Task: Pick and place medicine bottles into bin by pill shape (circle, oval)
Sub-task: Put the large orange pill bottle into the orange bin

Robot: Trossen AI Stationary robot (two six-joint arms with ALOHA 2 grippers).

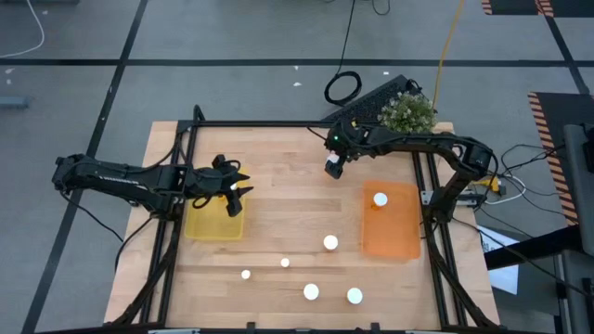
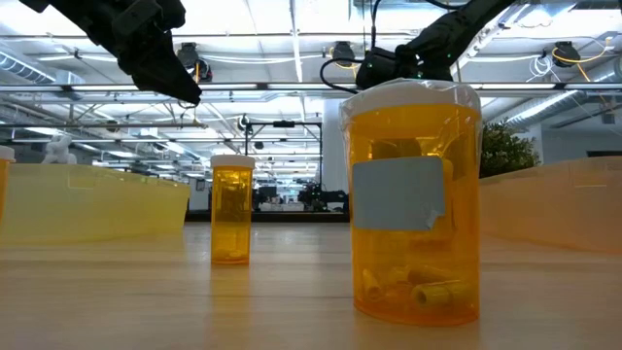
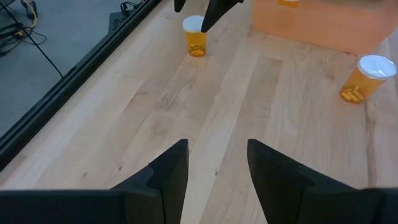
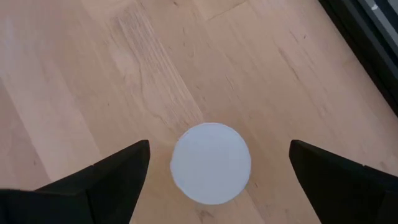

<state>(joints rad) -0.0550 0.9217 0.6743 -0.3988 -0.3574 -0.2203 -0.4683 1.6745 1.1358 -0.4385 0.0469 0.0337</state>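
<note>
hidden / hard to read: in the high view the bottle under the right gripper cannot be seen; the gripper body covers it. the right wrist view shows it, as a round white cap seen from straight above, amber body hidden beneath, standing on bare wood. pill shape cannot be read in any bottle from above. in the low view the near bottle shows pale pills heaped at the bottom, elongated as far as i can tell; its label is blank grey. the farther bottle is too distant to read contents.

grippers: right gripper hangs over the far middle of the table, fingers spread wide, one either side of the cap, not touching it. left gripper sits over the far right edge of the yellow bin, fingers parted, nothing between them.

bottles: small amber cylinders, white round caps. one stands inside the orange bin, cap near its far end. five more stand loose on the near half of the table: one just left of the orange bin, two narrower caps and, two wider caps and near the front edge. left wrist view shows two bottles upright, the second close beside the orange bin, which is cut off at the frame edge.
</note>
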